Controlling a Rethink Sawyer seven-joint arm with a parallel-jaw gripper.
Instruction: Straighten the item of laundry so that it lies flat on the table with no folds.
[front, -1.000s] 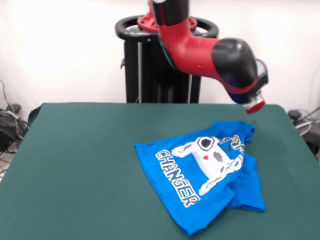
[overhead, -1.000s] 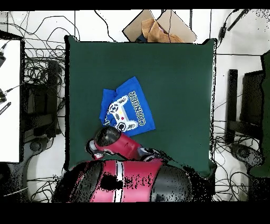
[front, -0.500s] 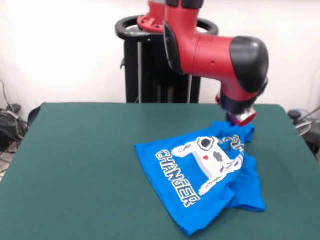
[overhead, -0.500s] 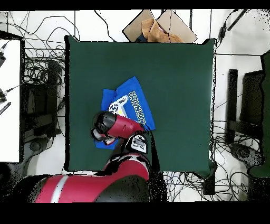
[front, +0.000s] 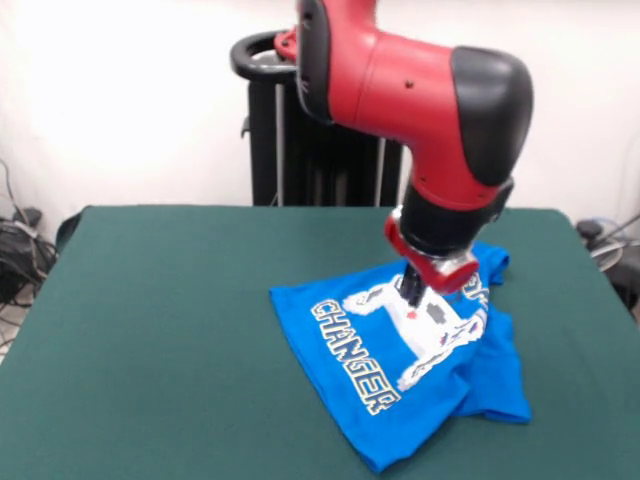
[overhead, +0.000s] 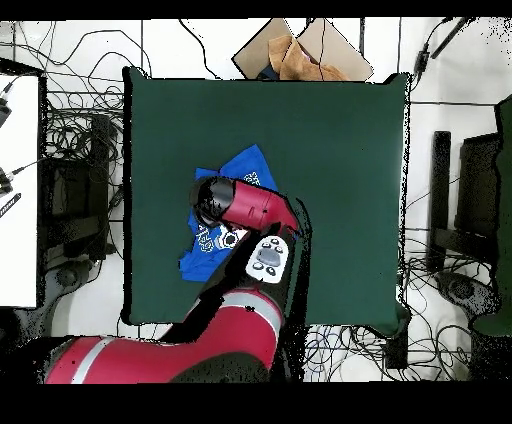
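Directly beneath the end effector (front: 412, 296) lies the small bright blue short-sleeved T-shirt (front: 400, 385), with its white pixel game-controller print (front: 430, 340) under and just in front of the tip. Whether the end effector's tip is apart or together cannot be told, since the red wrist collar (front: 440, 268) above it hides most of it; it hangs right at the cloth, though contact cannot be confirmed. Nearer the camera than the end effector, the word "CHANGER" (front: 352, 355) runs slantwise across the shirt, and the hem comes to a point close to the front edge of the picture. The shirt is rumpled, with a fold along the side away from the lettering and a bunched part beyond the end effector (front: 490, 262). All round it spreads the large dark green felt-covered surface (front: 150, 330). Above the end effector rises the bulky red and black arm (front: 430, 100). Seen from overhead, that arm (overhead: 245, 205) covers most of the shirt (overhead: 200, 250).
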